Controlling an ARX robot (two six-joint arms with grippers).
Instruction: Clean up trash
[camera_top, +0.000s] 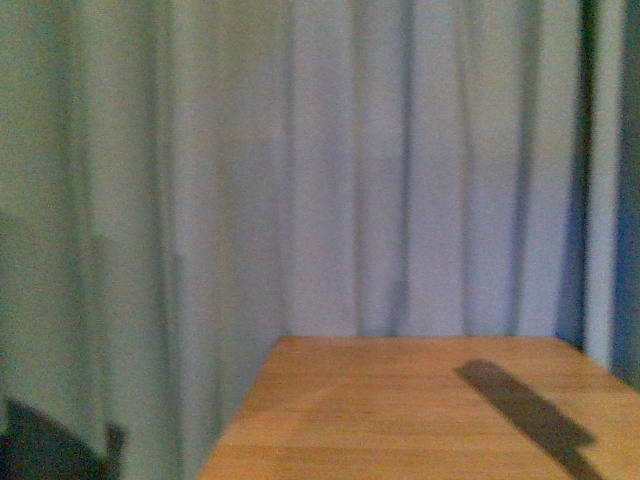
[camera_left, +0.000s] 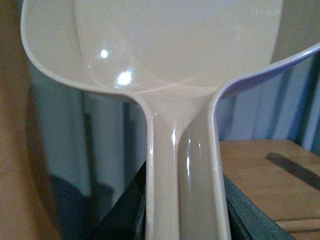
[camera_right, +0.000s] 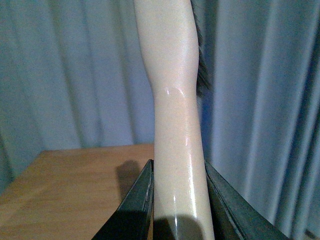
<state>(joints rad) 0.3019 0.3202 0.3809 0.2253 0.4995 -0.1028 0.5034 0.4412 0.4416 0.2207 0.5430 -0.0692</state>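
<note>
My left gripper (camera_left: 185, 215) is shut on the handle of a cream plastic dustpan (camera_left: 175, 55), whose wide scoop fills the left wrist view, held up above the wooden table (camera_left: 270, 180). My right gripper (camera_right: 177, 210) is shut on the cream handle of a brush (camera_right: 172, 75), with dark bristles (camera_right: 202, 75) showing beside it. The crumpled white paper trash is not in any view. Neither gripper shows in the front view.
The front view shows the wooden table (camera_top: 400, 410) with a long dark shadow (camera_top: 530, 415) on it, backed by pale grey-blue curtains (camera_top: 300, 170). The table's left edge drops off towards a dark object (camera_top: 40, 445) at the lower left.
</note>
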